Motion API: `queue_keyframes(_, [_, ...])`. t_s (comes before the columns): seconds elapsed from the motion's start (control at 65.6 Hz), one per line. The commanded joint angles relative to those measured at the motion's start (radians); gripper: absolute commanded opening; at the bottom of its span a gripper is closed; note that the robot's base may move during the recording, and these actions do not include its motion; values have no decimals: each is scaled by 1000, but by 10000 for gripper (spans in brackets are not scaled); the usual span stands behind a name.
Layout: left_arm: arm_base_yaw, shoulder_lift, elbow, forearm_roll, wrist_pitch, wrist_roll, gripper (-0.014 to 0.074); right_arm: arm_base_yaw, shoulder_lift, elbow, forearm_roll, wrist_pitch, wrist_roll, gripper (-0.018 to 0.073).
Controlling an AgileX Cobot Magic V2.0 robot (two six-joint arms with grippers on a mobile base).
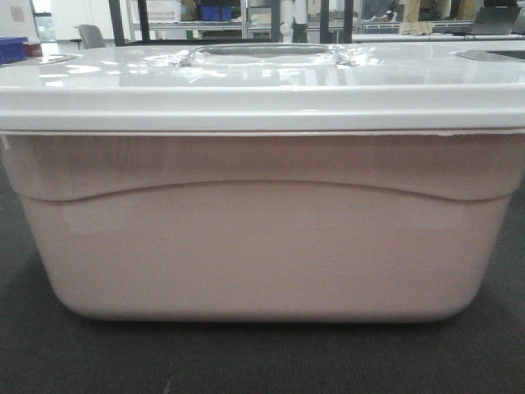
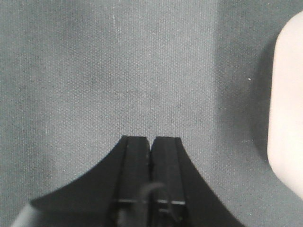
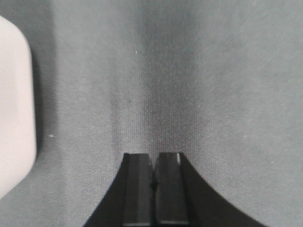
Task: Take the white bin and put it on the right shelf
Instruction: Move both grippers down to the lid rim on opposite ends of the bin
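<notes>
Seeing large pale pinkish-white translucent plastic tub (image 1: 262, 246), glossy white lid (image 1: 123, 90), on dark grey woven surface (image 1: 49, 357). Got left claw (image 2: 151, 140), right claw (image 3: 153, 157) clenched, empty, beside tub.

From the front: set low and level, facing straight at the long side of the white bin (image 1: 262, 246), near enough to fill the full width, with only a strip of room (image 1: 394, 16) over its top and grey woven surface (image 1: 262, 361) below. From the left wrist: looking steeply down past the left pincer (image 2: 151, 140) at bottom centre onto the same grey surface, close, with the bin's rounded corner at the right edge. From the right wrist: mirrored, down past the right pincer (image 3: 154, 157), bin at the left edge; shared across all three, bin and grey surface.
</notes>
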State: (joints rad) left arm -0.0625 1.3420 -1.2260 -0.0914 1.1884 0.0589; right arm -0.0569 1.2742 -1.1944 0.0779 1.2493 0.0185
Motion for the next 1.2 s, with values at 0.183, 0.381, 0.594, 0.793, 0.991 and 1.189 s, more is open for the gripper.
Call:
queue_keyframes(0.183, [-6, -25, -35, -17, -79, -10, -116, 1, 42, -31, 6, 24, -3, 69])
queue_keyframes(0.381, [-6, -25, -35, -17, -98, -10, -112, 1, 42, -31, 6, 1, -3, 112])
queue_keyframes(0.594, [-6, -25, -35, -34, -94, 1, 113, 1, 42, -31, 6, -7, -3, 512])
queue_keyframes(0.793, [-6, -25, -35, -43, -88, 1, 440, 1, 42, -31, 6, -27, -3, 624])
queue_keyframes(0.991, [-6, -25, -35, -52, -94, 1, 440, 1, 42, -31, 7, -26, -3, 624])
queue_keyframes(1.189, [-6, -25, -35, -92, -115, 1, 439, 1, 42, -31, 10, 9, -3, 624])
